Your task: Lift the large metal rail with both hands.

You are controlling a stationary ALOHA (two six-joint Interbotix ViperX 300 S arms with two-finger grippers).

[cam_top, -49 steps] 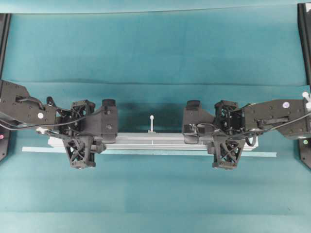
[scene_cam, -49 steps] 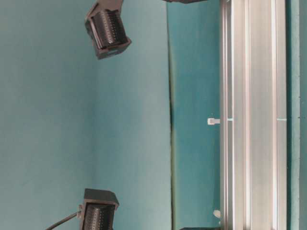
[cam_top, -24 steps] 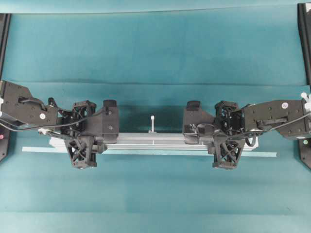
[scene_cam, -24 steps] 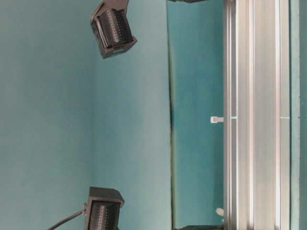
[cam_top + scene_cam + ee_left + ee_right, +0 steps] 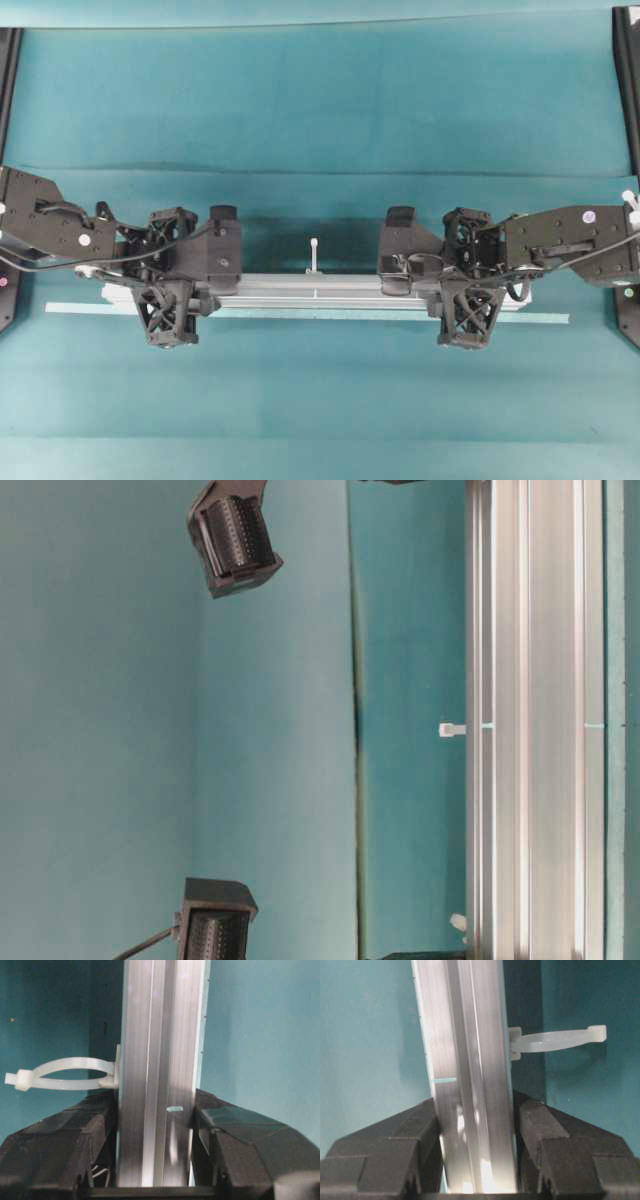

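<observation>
your overhead view shows one large metal rail (image 5: pixel 318 291) lying crosswise over the teal cloth (image 5: pixel 320 90), with the left gripper (image 5: pixel 168 283) near one end and the right gripper (image 5: pixel 466 286) near the other. one white peg (image 5: pixel 313 254) stands clear at mid-length there; a pale tape strip (image 5: pixel 545 318) lies just beside the rail. only your wrist views confirm the grip: in the left one, both fingers (image 5: pixel 55 1145) press the rail's (image 5: pixel 160 1070) sides, and a looped white cable tie (image 5: pixel 60 1076) juts from it. the right view shows the same clamp on the rail (image 5: pixel 467 1070), fingers (image 5: pixel 560 1145) touching both flanks, one tie (image 5: pixel 557 1040) beside. your table-level view shows the rail (image 5: pixel 530 720) close up, parts of both grippers at the top and bottom. count: one rail, two grippers, both closed on it.
</observation>
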